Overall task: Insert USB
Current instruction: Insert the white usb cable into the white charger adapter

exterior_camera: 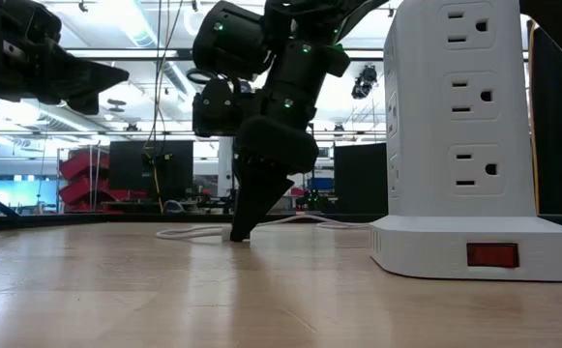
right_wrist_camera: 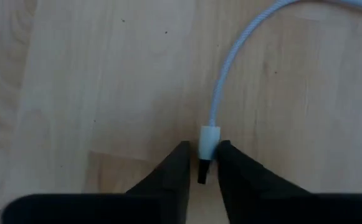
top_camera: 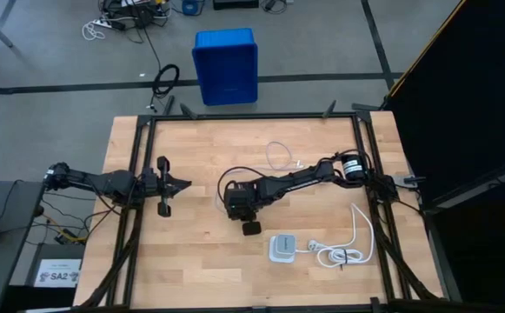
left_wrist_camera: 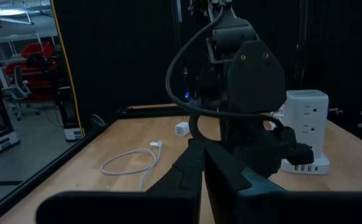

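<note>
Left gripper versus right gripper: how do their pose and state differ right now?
The left gripper hangs above the wooden table at its left side, shut on nothing; the right gripper points down at mid-table, tips at the surface. Its fingers are closing on the plug of the thin white USB cable, while the left one touches no cable. Both are dark two-finger grippers.

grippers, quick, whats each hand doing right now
Left hand: shut, empty, held above the table.
Right hand: down at the table, closing on the plug of the USB.
</note>
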`<state>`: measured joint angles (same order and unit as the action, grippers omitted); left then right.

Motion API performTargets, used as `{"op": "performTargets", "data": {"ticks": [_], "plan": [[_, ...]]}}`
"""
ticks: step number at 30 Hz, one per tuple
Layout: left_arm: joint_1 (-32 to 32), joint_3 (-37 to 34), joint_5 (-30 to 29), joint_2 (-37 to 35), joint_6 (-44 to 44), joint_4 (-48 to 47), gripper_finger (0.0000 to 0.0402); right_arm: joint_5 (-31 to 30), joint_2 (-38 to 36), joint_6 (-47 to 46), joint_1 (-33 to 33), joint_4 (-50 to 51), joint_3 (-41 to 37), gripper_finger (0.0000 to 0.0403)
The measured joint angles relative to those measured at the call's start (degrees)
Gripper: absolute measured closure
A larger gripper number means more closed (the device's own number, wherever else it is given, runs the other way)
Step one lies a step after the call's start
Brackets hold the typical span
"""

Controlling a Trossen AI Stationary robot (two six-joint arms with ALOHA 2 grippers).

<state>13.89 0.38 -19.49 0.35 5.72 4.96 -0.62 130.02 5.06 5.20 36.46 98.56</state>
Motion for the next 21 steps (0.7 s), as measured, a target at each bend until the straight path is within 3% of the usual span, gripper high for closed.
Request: {"op": "performTargets", "data": {"ticks": [2,9,15,21], "plan": [[0.0,0.0,0.0,0.0,0.0,0.4,0.0401,-0.4,-0.5,0.5,-0.3,0.3,-0.1,0.0394],[0.0,0.0,0.0,0.0,0.0,0.4,0.0401,-2.0,-3.6,0.1,-0.7,0.4,-0.4,0.0401],[0.0,0.0,0.0,0.0,0.1,0.8,0.0401,4.0,-8.1,-0.4,-0.6,-7.4,-0.3,0.0403],[0.0,0.0,0.0,0.0,8.8,4.8,0.0401,8.4,-11.7,-1.0,-0.5,-13.2,-0.2,0.0402]]}}
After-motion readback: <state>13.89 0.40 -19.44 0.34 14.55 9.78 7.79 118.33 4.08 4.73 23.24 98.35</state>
